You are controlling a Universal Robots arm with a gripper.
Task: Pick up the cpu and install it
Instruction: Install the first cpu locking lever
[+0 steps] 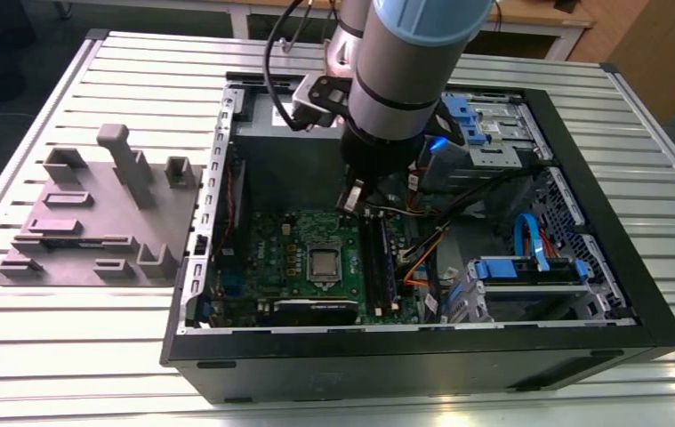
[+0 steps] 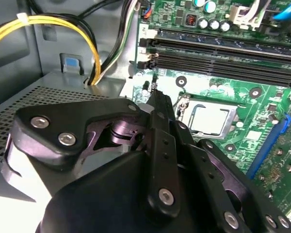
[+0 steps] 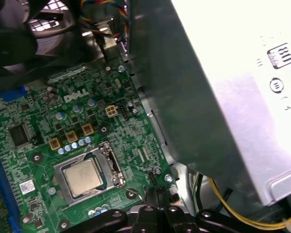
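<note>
Sitting flat in its socket on the green motherboard [image 1: 313,258] is the cpu [image 3: 82,176], a small square of pale brushed metal framed by the socket's [image 3: 105,165] thin steel bracket; it shows too in the second wrist view [image 2: 209,118] and as a tiny silver patch in the exterior view [image 1: 324,262]. The gripper [image 3: 156,194] hangs above the board just beside the socket, its slim black jaws pressed together with nothing between them, tips close to the circuit surface in both wrist views [image 2: 154,87]. The thick grey arm [image 1: 403,71] reaches down into the open black computer case [image 1: 586,294]. Beside the case on the ribbed aluminium desk [image 1: 100,356] stands a matte grey-mauve plastic block [image 1: 100,222] with blocky upright posts. Yellow cables [image 2: 63,24] curve past a perforated metal box [image 3: 233,97].
</note>
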